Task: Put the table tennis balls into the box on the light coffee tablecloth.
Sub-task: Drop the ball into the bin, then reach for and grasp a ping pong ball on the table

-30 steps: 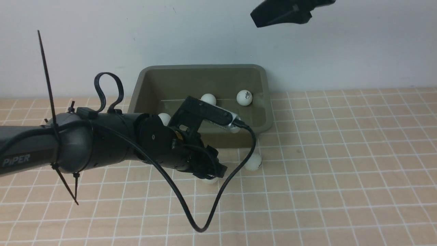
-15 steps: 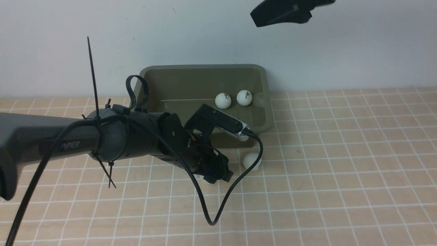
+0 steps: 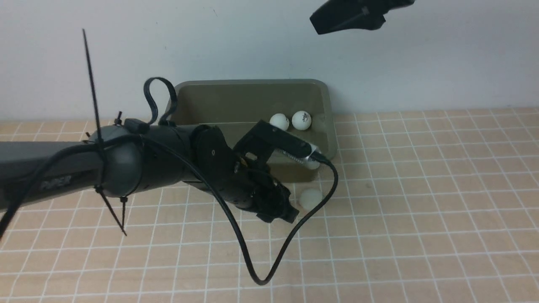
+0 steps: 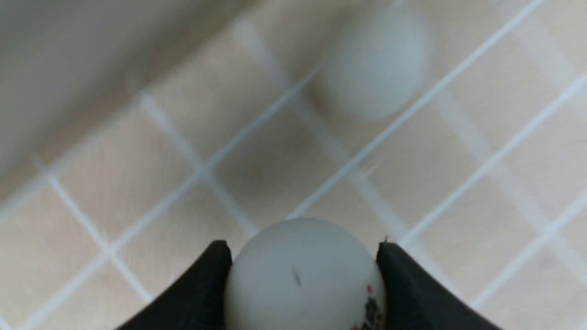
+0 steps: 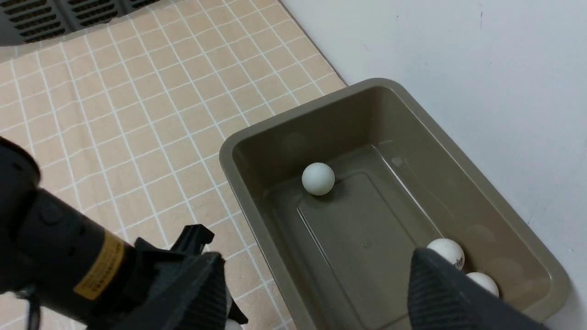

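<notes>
On the light coffee tablecloth the olive-grey box stands against the wall. Two table tennis balls lie side by side in its far right part. The right wrist view shows a third ball at the other end. My left gripper hangs low over the cloth in front of the box, shut on a white ball with a dark and red logo. Another ball lies loose on the cloth just right of it. My right gripper is open and empty, high above the box.
The left arm and its looping black cable stretch across the cloth in front of the box. A white wall runs right behind the box. A dark vent grille lies past the cloth's edge.
My left arm has slid right along the front of the box with its ball, nearer the loose ball. One ball inside the box rolled right and now rests beside another.
</notes>
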